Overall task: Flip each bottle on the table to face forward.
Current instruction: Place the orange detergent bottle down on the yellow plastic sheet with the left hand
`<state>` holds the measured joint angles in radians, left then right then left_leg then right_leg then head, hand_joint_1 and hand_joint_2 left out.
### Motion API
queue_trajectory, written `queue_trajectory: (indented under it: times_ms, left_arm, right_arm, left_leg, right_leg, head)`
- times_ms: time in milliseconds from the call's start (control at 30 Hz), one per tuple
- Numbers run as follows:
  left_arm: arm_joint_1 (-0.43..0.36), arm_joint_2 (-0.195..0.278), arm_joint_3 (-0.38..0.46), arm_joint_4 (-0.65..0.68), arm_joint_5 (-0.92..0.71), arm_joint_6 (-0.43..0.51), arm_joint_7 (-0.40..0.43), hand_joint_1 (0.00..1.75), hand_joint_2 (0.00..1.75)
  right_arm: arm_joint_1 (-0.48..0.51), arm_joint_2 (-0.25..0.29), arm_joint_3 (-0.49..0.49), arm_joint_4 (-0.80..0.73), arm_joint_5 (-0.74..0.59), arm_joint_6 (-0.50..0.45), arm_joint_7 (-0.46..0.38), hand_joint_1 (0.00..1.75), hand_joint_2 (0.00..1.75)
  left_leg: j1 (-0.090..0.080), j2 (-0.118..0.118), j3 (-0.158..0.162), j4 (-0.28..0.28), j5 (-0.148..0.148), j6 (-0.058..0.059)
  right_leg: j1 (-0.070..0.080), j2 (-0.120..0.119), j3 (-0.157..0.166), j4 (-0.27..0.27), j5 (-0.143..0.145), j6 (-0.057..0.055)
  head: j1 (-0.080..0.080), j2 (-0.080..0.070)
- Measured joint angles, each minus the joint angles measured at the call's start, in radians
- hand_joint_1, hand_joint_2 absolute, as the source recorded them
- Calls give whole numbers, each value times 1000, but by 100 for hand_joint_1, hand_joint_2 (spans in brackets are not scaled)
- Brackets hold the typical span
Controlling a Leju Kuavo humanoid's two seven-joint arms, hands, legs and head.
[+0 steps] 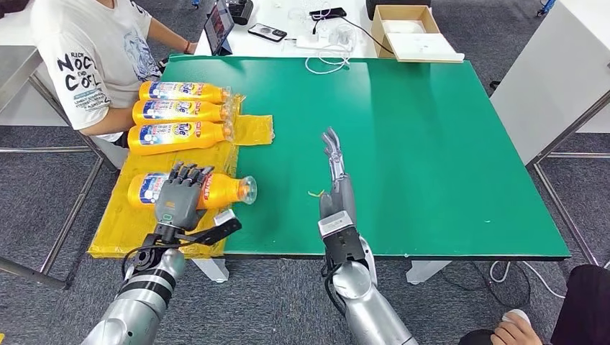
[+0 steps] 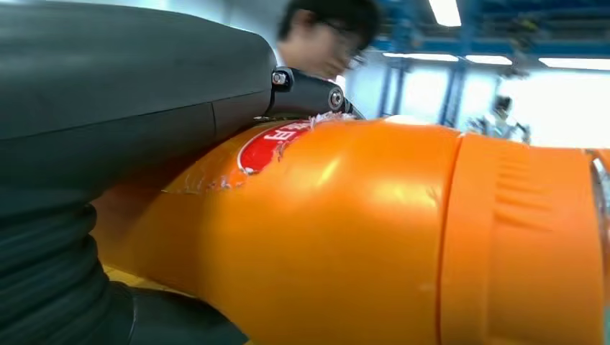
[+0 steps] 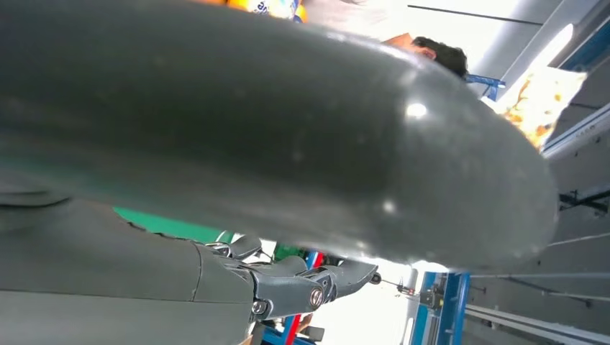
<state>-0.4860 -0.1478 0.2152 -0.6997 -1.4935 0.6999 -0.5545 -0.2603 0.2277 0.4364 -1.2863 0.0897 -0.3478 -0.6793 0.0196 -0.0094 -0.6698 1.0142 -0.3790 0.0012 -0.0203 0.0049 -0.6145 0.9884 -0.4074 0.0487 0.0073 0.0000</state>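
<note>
Several orange bottles lie on their sides on a yellow sheet point(image 1: 122, 223) at the table's left. My left hand point(image 1: 180, 194) lies over the nearest bottle point(image 1: 223, 190), fingers wrapped across its body; in the left wrist view the bottle point(image 2: 374, 237) is pressed against my palm with a red label patch showing. Three more bottles point(image 1: 180, 92) point(image 1: 180, 111) point(image 1: 176, 135) lie in a row farther back, labels up. My right hand point(image 1: 336, 180) is raised well above the green table point(image 1: 431, 158), fingers stretched out and holding nothing.
A person in a white shirt point(image 1: 93, 57) sits at the table's far left corner, close to the bottle row. A tablet point(image 1: 218, 25), phones and a cardboard box point(image 1: 410, 32) lie beyond the green surface. Another person's hand point(image 1: 514, 330) is at the lower right.
</note>
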Motion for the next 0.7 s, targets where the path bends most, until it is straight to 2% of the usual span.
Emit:
queue_trajectory:
  times_ms: [200, 400, 567, 700]
  left_arm:
    - [21, 13, -27, -7, -35, 0, 41, 175, 175]
    - [21, 45, -115, 24, -51, 0, 102, 175, 175]
    - [-20, 68, -165, 141, -42, -5, 139, 175, 175]
    - [-75, 80, -186, 242, -33, -60, 179, 175, 175]
  right_arm:
    - [-4, 1, 0, 0, -8, 8, -1, 0, 0]
    - [-9, 2, 2, 2, -19, 14, -2, 0, 0]
    - [-10, 2, 9, 11, -23, 27, -3, 0, 0]
    - [-10, 3, 16, 20, -18, 32, 3, 0, 0]
  left_leg:
    - [0, -1, 0, 0, 0, 0]
    - [0, -1, 0, 0, 0, 0]
    - [0, -1, 0, 0, 0, 0]
    - [0, -2, 1, 0, 0, 0]
  right_leg:
    - [0, 0, 0, 0, 0, 0]
    - [0, 0, 0, 0, 0, 0]
    - [0, 0, 0, 0, 0, 0]
    - [0, 0, 1, 0, 0, 0]
  head:
    - [0, 0]
    - [0, 0]
    - [0, 0]
    - [0, 0]
